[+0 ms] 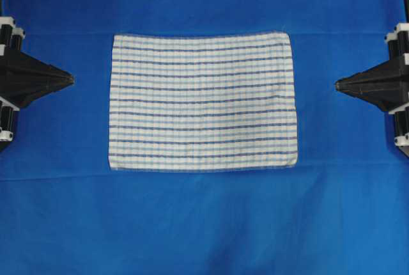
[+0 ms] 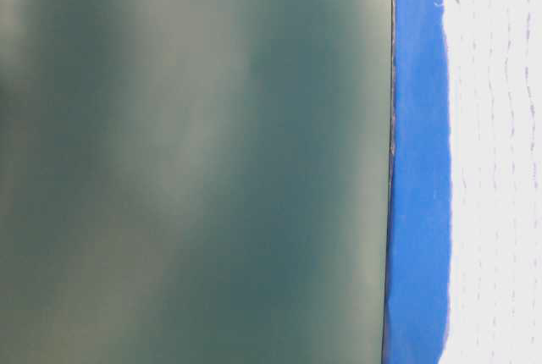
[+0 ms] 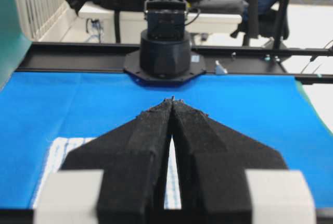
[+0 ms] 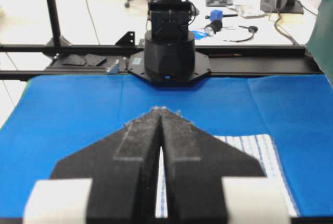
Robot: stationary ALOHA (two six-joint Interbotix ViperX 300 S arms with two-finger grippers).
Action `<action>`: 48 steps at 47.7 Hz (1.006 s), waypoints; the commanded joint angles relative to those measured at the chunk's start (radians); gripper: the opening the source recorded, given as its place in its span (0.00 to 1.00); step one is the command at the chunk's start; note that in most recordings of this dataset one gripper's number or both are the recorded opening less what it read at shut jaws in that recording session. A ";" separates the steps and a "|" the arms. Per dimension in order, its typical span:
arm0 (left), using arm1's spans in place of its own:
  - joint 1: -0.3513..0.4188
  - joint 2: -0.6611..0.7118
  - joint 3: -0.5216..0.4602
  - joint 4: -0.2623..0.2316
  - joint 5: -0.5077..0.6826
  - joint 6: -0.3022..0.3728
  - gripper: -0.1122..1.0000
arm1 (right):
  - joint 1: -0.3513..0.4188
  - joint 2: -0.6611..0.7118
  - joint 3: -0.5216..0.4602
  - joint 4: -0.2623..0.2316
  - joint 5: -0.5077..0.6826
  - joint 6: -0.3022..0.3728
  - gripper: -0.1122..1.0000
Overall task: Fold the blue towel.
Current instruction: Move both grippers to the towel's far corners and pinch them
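From above I see the blue towel (image 1: 203,102) lying flat and spread out in the middle of the table (image 1: 204,224), which is covered in plain blue cloth. The towel is white with dark blue and light blue stripes that cross in little squares. It looks like a neat rectangle with its long sides running left to right, and no corner is turned over. My left gripper (image 1: 70,80) sits at the left edge of the picture and points toward the towel, but it is well apart from it and touches nothing. Its fingers (image 3: 151,130) are pressed together at the tips, with only a thin slit between them farther back, and they hold nothing. My right gripper (image 1: 339,85) sits at the right edge and points back at the towel the same way, also well apart from it. Its fingers (image 4: 179,135) are pressed together too and hold nothing. Each wrist camera shows a bit of the towel below the fingers and the black base of the other arm (image 3: 165,52) across the table. The table-level camera is mostly blocked by a blurry grey-green surface (image 2: 195,161), with a strip of blue cloth and the towel at the right.
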 commanded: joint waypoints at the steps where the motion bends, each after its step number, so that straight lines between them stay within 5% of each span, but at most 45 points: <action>1: -0.003 0.011 -0.015 -0.020 0.020 0.011 0.10 | -0.015 0.008 -0.031 0.005 -0.006 0.000 0.10; 11: 0.041 0.037 -0.006 -0.021 0.044 0.018 0.10 | -0.147 0.064 -0.048 0.006 0.081 0.008 0.10; 30: 0.304 0.239 0.002 -0.031 0.041 0.002 0.12 | -0.380 0.307 -0.061 0.023 0.097 0.015 0.11; 33: 0.342 0.284 0.003 -0.031 0.041 0.002 0.22 | -0.419 0.362 -0.072 0.034 0.100 0.015 0.15; 42: 0.462 0.465 -0.002 -0.031 0.038 0.002 0.74 | -0.503 0.541 -0.120 0.040 0.124 0.014 0.64; 48: 0.505 0.594 -0.014 -0.031 -0.002 0.002 0.93 | -0.532 0.658 -0.149 0.040 0.124 0.014 0.64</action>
